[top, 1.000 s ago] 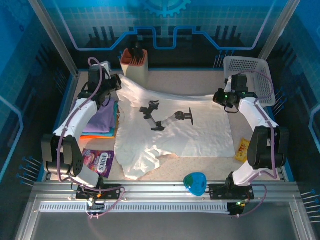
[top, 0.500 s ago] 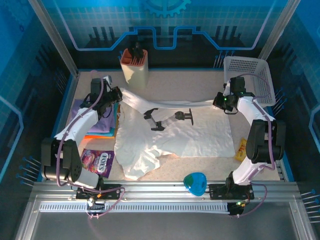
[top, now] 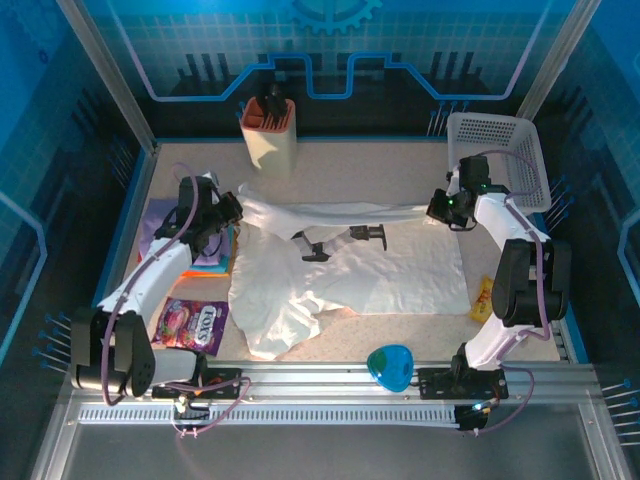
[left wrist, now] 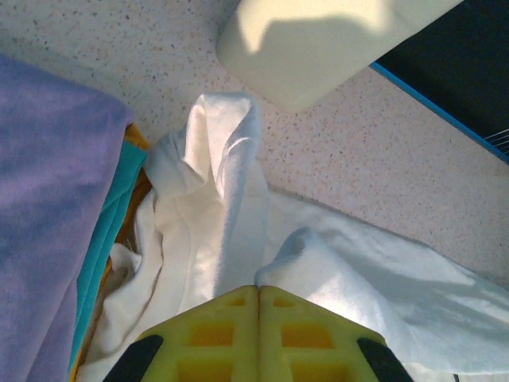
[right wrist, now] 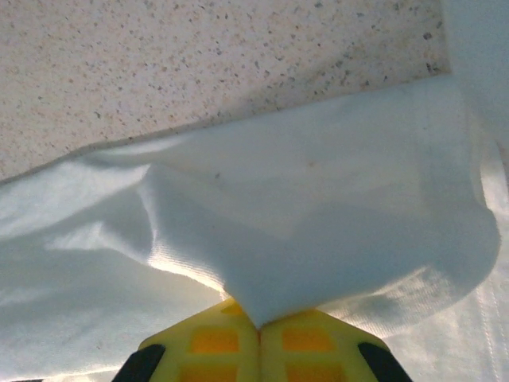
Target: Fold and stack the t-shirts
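On the speckled tabletop (top: 380,170) the white t-shirt (top: 350,275) lies spread, and I hold its far edge lifted between both arms. The left tool (top: 238,207) is pressed together on one corner of the soft cloth. The right tool (top: 433,208) pinches the other corner, so the edge hangs as a stretched band above the body. I judge this prepares folding the far half towards me. The fabric looks thin, slightly shiny and wrinkled. The folded lavender and orange-edged garments (top: 158,222) lie just beside the left tool, ready as the stack.
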